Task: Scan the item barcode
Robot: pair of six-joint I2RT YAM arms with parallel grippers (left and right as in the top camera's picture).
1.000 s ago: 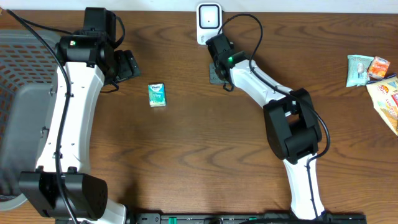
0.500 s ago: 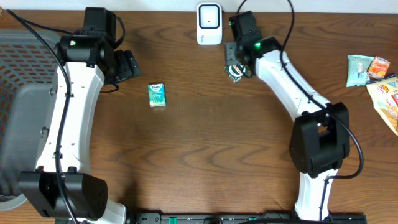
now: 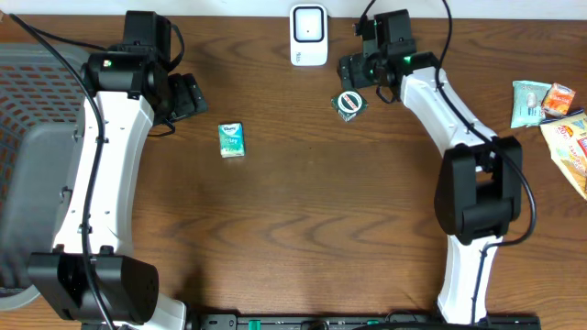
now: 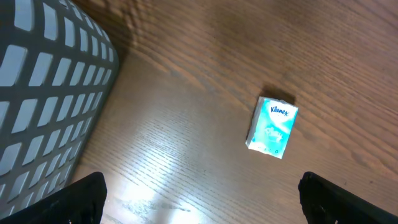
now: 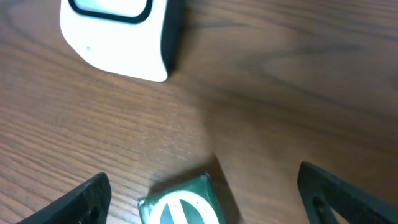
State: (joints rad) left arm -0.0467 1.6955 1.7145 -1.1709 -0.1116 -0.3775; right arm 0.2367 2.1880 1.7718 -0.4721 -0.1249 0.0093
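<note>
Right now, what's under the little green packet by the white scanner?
Just the table. The packet lies flat on the wood with nothing else showing beneath it. Its bottom face is covered, so anything printed there cannot be seen.

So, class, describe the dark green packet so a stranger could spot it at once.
Start at the white scanner at the table's far edge. Just right of it, nearer, lies the dark green packet. Unlike the pale teal tissue pack, it bears a white ring.
</note>
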